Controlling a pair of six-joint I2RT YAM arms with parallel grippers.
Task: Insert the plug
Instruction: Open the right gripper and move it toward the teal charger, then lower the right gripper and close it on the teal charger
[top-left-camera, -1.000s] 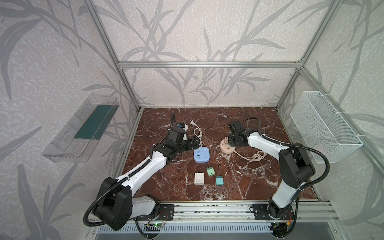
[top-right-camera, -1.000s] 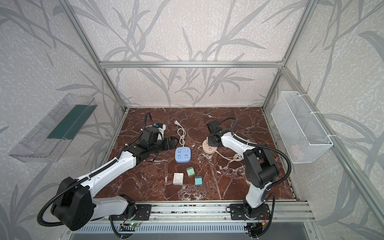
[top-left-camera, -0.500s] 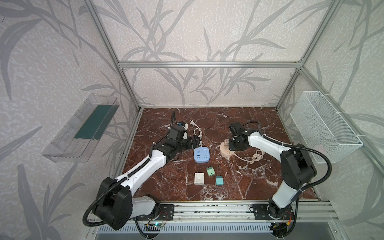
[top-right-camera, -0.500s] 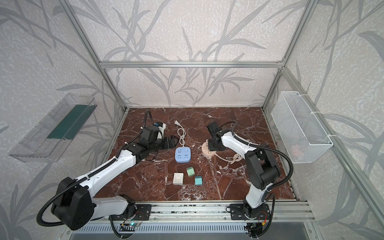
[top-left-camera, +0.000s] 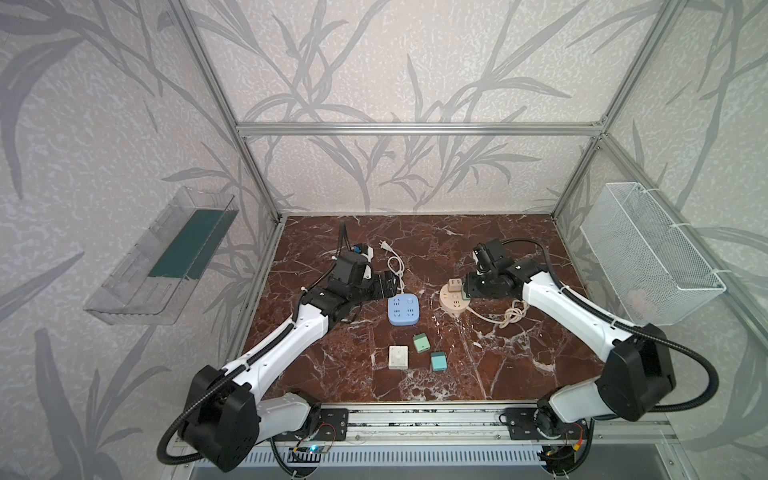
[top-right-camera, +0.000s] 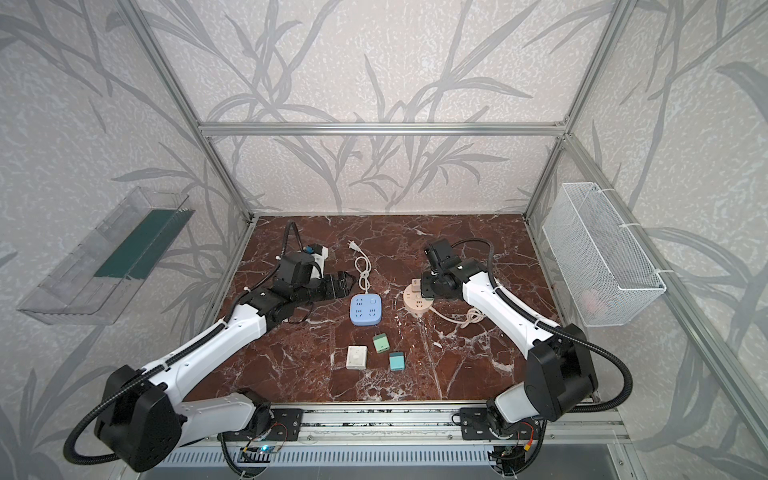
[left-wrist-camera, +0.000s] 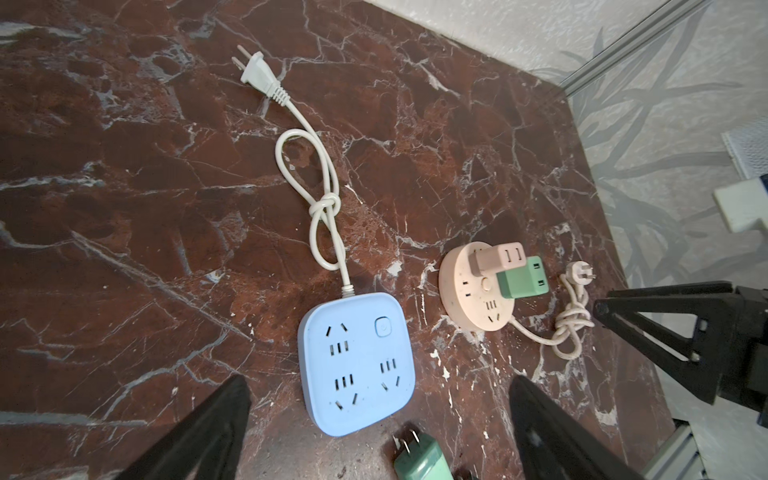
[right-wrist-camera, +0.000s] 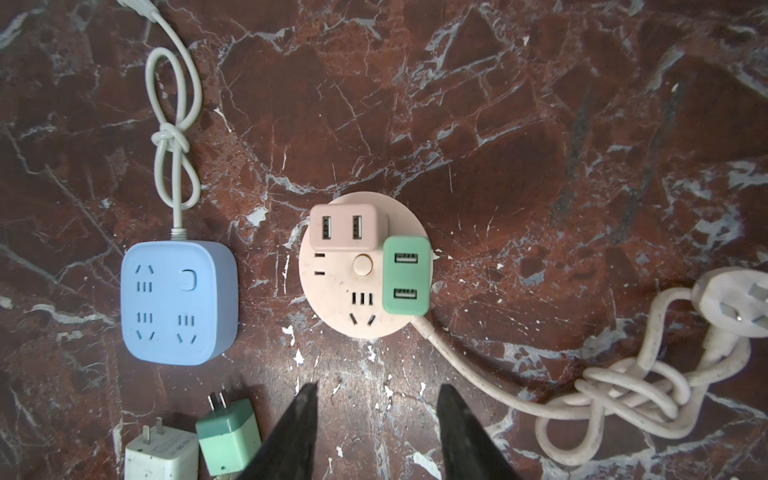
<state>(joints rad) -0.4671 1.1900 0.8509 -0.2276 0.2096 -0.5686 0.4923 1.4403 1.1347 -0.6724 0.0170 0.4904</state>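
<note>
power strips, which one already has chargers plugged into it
The round pink power strip: a pink charger and a green charger sit plugged into it. The blue square strip has every socket empty.

Green charger (right-wrist-camera: 405, 276) and pink charger (right-wrist-camera: 343, 226) crowd the round strip (right-wrist-camera: 332, 299); marble (right-wrist-camera: 498, 124) beyond looks open.

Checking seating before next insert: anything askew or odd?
Nothing spilled or broken. On the round pink power strip, the pink USB adapter and green USB adapter both look to overhang the rim, crowded corner to corner. Whether either is fully seated cannot be told.
</note>
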